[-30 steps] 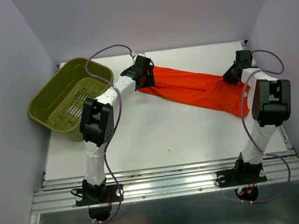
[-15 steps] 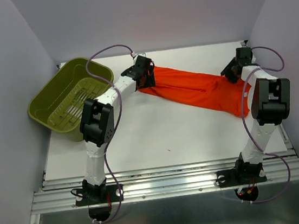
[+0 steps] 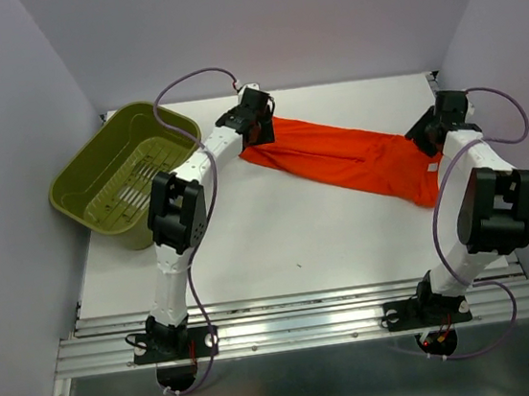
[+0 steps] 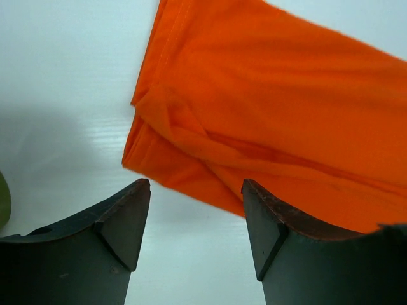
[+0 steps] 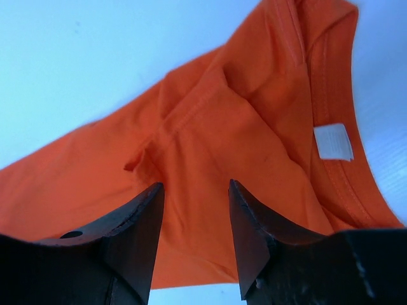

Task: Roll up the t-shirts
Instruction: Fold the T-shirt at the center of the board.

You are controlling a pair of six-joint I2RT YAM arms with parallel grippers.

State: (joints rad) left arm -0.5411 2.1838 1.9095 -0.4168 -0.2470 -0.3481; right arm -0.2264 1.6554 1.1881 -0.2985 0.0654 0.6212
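Now, left gripper (image 4: 196, 190): fingers spread wide, nothing between them, tips framing a bunched corner of the shirt (image 4: 267, 114). That is the shirt end nearest the basket (image 3: 117, 177). Right gripper (image 5: 195, 190): fingers parted too, gripping nothing, set over the collar end, the end farthest from the basket. A white tag (image 5: 333, 142) shows there inside the neckline. The shirt lies folded into a long orange band on the table (image 3: 280, 244), right of the basket, slanting from the far side beside the basket's rim toward the near right. The basket sits at the table's left edge.
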